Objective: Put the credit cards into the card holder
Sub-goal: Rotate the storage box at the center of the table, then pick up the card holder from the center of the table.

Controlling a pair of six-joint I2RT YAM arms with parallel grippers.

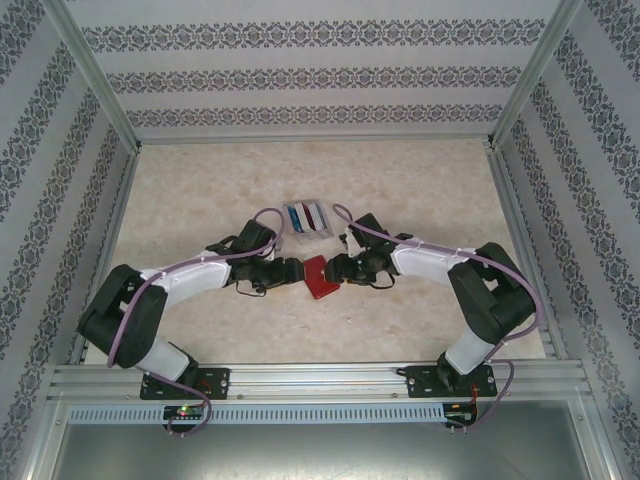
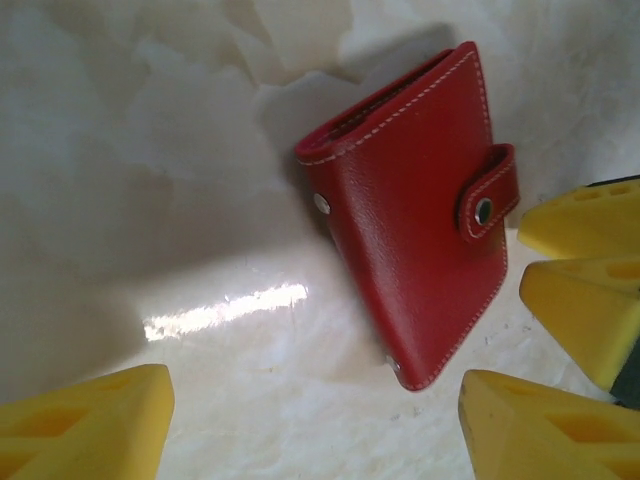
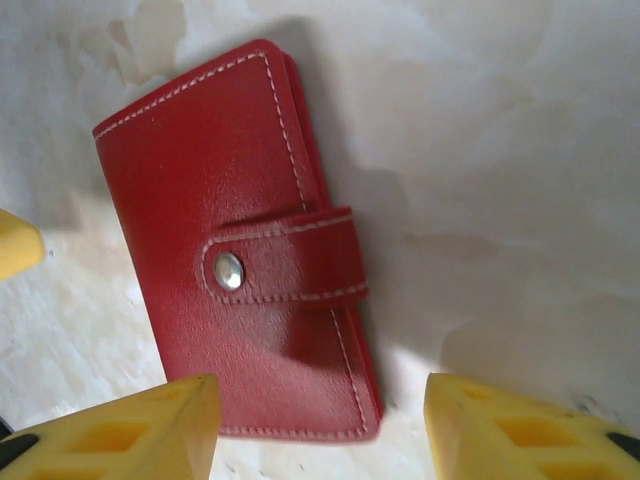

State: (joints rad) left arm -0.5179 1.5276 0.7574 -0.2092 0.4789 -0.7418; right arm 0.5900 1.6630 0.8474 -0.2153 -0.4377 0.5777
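The card holder [image 1: 320, 277] is a red wallet lying closed on the table between my two grippers, its snap tab fastened. In the left wrist view the card holder [image 2: 420, 230] lies ahead and to the right of my left gripper [image 2: 315, 430], which is open, with its near corner close to the right fingertip [image 2: 545, 430]. In the right wrist view my right gripper [image 3: 320, 430] is open, with the lower edge of the card holder [image 3: 230, 250] reaching in between its fingers. Several credit cards [image 1: 305, 214] stand in a clear tray behind the grippers.
The clear slotted tray [image 1: 322, 234] sits just behind the two wrists. The right gripper's yellow fingers [image 2: 585, 300] show close to the wallet's tab side. Patterned walls and metal posts ring the marbled table [image 1: 200, 190], with open room at the far left and right.
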